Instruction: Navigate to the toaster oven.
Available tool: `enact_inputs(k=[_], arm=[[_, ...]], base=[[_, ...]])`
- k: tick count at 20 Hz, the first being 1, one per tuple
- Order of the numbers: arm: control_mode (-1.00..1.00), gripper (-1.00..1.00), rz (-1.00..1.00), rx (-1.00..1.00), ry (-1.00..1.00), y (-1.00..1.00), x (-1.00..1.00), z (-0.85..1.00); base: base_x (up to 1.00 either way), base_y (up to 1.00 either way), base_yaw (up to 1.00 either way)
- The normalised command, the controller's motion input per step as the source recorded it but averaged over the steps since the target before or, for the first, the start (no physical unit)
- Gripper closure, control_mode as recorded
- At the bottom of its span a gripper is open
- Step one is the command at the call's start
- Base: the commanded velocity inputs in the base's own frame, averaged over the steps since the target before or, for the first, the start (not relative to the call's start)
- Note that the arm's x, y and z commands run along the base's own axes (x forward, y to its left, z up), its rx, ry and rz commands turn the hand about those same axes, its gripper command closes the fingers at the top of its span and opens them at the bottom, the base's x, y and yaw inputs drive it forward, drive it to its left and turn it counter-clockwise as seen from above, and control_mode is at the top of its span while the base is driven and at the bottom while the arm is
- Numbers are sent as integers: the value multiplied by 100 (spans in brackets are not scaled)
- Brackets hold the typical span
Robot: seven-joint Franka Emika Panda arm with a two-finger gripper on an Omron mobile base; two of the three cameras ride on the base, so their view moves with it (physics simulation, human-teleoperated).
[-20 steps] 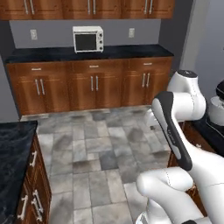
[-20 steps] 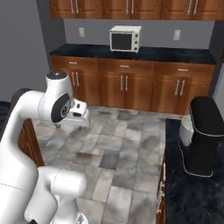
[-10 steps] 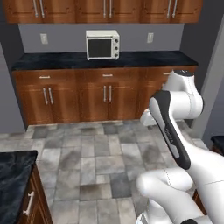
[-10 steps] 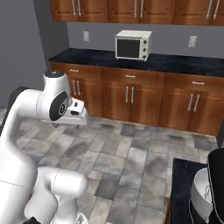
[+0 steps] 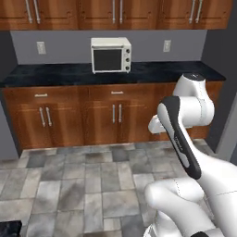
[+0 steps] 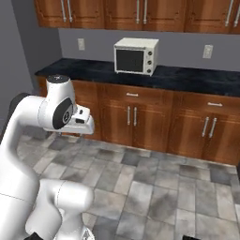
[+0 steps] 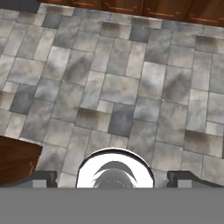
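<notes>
Small white boxy toaster oven (image 5: 110, 54) — upper centre, on dark stone counter (image 5: 55, 74). Gripper (image 7: 113, 178): fingertips spread wide, holding nothing, pointed at floor. Risk — base striking brown wooden cabinets (image 5: 69, 120) if approach overshoots.

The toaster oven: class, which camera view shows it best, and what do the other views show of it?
The left base view shows the toaster oven best: nearly head-on, with its dark glass door, its handle bar and its knobs plain. The right base view shows it whole too, but from an angle, on the dark counter. The hand view looks down at floor tiles.
</notes>
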Motion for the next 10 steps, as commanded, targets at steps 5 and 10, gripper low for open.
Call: enact_inputs(k=[5,10], arm=[[100,-100,0,0,0,0,0,0],[100,-100,0,0,0,0,0,0]], base=[[100,0,-2],[100,1,-6]])
